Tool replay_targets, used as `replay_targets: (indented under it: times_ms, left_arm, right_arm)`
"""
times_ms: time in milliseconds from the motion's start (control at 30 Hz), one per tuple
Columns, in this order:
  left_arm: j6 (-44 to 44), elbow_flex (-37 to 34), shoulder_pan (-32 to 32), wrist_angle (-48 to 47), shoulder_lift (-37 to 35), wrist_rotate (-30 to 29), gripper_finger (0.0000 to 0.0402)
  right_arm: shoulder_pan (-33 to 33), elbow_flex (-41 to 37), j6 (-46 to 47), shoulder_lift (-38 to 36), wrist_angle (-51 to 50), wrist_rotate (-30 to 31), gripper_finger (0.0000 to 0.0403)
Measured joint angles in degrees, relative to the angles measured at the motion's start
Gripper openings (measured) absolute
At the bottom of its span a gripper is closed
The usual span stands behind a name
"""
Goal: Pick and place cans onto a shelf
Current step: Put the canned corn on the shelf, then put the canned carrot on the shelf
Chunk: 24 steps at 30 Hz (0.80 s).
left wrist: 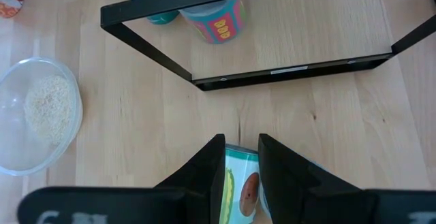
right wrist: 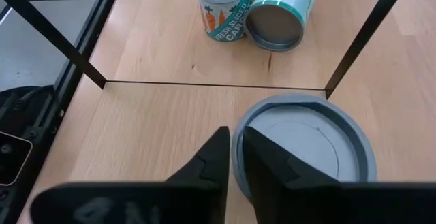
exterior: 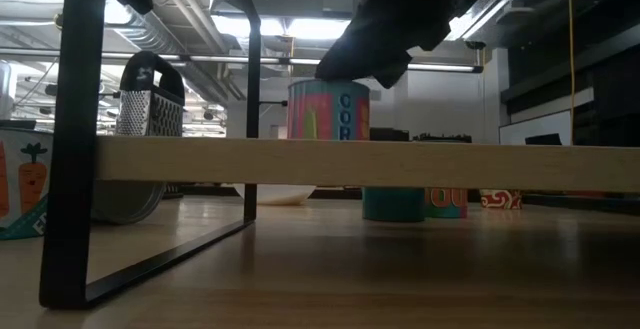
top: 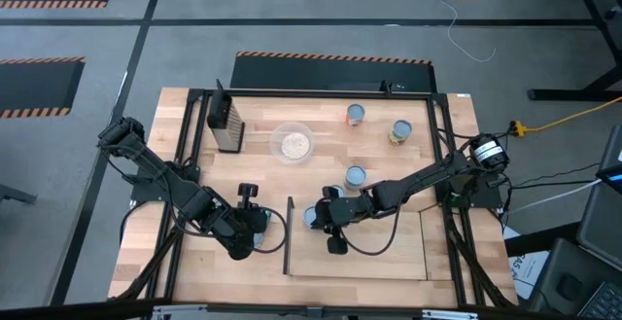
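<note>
High view first: light wood tabletop (top: 194,262) with a black frame around it, sitting on a grey floor with orange-and-black hazard stripes and a yellow cable (top: 573,116) at the right. The shelf (top: 389,257) takes up the lower middle. The right gripper (top: 326,215) is over the shelf's left end on the corn can (top: 310,218). The left gripper (top: 251,225) is just left of the shelf. Three loose cans (top: 356,115) sit upper right, with a clear bowl (top: 292,143) and a grater (top: 225,121) to their left.

Low view: the shelf (exterior: 400,164) is a pale plank right across the frame on a black leg. The corn can (exterior: 328,109) stands on it, top centre, and its label reads "COR", with the rest out of sight. The right arm's dark bulk sits right on top of it. The grater (exterior: 150,109) is at the left, a few cans (exterior: 395,204) are under the plank, and there's a carrot drawing at the far left edge. The room behind has ceiling ducts and strip lights.

Left wrist view: the left gripper (left wrist: 240,149) at bottom centre has its fingers (left wrist: 204,163) above the teal can (left wrist: 238,183), which has veggie pictures but no text I can read. The bowl (left wrist: 13,88) of pale grains is at the left.

Right wrist view: the right gripper (right wrist: 234,139) has its fingers (right wrist: 211,163) nearly together, pinching the rim of the corn can (right wrist: 306,149), whose grey top fills the lower right. At the top, an upright can (right wrist: 223,6) reads "FRESH SLICED CARROTS", and a tipped can (right wrist: 276,23) touches it.
</note>
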Motion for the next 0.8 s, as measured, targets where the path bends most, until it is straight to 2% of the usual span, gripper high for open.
replay_targets:
  times_ms: [433,633,800]
  left_arm:
    - [0.00,0.00,-0.01,0.01,0.00,0.00,0.0081]
    - [-0.15,0.00,-0.01,0.01,0.00,0.36,0.0081]
    - [-4.03,0.34,-0.01,-0.44,0.00,2.01,0.0081]
  right_arm:
    - [0.00,0.02,-0.27,0.57,0.60,-0.04,0.0078]
    - [-0.02,0.04,-3.60,-0.30,0.48,-3.88,0.0079]
    - [-0.04,0.04,-6.47,-3.42,-2.13,-5.44,0.0079]
